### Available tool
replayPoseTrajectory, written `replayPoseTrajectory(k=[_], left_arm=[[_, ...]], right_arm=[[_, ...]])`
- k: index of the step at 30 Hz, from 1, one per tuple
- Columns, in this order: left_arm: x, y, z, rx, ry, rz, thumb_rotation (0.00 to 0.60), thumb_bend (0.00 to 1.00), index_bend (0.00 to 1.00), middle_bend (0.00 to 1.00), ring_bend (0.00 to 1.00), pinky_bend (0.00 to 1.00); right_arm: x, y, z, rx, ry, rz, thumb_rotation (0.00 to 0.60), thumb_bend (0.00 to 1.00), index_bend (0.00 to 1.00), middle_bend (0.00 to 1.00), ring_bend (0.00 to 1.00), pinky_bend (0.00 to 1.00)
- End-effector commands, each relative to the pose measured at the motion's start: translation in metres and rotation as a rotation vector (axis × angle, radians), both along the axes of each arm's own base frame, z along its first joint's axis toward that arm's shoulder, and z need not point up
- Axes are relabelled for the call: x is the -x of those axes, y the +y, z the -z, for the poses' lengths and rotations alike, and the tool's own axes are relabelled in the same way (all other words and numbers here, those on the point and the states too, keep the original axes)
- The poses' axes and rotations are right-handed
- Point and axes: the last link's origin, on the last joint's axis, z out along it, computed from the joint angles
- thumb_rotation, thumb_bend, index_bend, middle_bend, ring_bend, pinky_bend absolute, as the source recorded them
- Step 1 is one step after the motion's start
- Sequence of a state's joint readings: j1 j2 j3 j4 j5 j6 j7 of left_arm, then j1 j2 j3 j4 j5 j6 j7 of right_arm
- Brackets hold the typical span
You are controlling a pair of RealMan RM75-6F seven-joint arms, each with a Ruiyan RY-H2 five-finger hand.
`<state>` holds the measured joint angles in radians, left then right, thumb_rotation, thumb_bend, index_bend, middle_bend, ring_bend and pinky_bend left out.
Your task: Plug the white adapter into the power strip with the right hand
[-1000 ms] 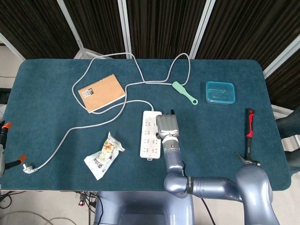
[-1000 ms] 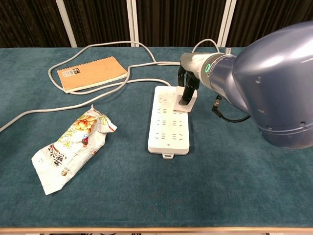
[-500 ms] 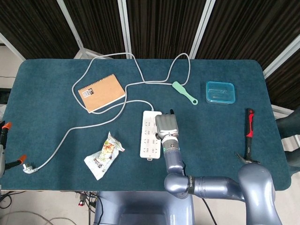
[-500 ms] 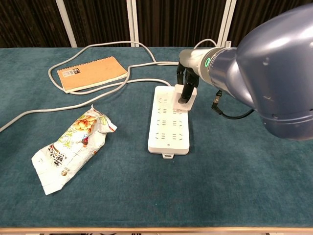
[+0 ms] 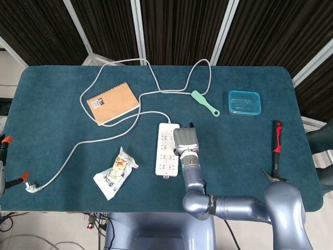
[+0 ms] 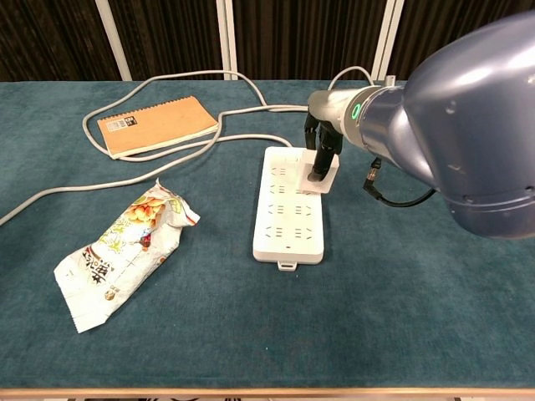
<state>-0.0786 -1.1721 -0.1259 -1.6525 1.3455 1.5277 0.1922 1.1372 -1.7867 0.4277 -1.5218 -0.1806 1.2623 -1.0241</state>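
Partly hidden behind dark fingers, the white plastic adapter is held by the right hand at the flat white power strip's far right edge.

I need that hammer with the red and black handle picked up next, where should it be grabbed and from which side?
Grip the red and black handled hammer around the middle of its handle, coming straight down from above. It lies flat on the teal table near the right edge, handle pointing away and metal head nearest the robot, with open cloth on both sides of the handle.
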Motion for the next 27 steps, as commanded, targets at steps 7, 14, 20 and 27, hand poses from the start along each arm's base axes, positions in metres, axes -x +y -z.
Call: replayPoseTrajectory(k=[7,14,20,27], left_arm=[[0.000,0.000,0.000,0.004,-0.003,0.002,0.600,0.07,0.09,0.00,0.00,0.00],[0.000,0.000,0.000,0.003,-0.002,0.000,0.600,0.07,0.09,0.00,0.00,0.00],[0.000,0.000,0.000,0.003,-0.002,0.000,0.600,0.07,0.09,0.00,0.00,0.00],[0.000,0.000,0.000,0.004,-0.004,0.000,0.600,0.07,0.09,0.00,0.00,0.00]], right_arm=[[0.001,0.000,0.003,-0.005,0.002,-0.001,0.600,0.48,0.70,0.57,0.37,0.12],[0.001,0.000,0.005,-0.008,0.002,-0.003,0.600,0.48,0.70,0.57,0.37,0.12],[0.001,0.000,0.008,-0.016,0.010,-0.003,0.600,0.48,0.70,0.57,0.37,0.12],[-0.002,-0.002,0.011,-0.021,0.006,-0.004,0.600,0.48,0.70,0.57,0.37,0.12]])
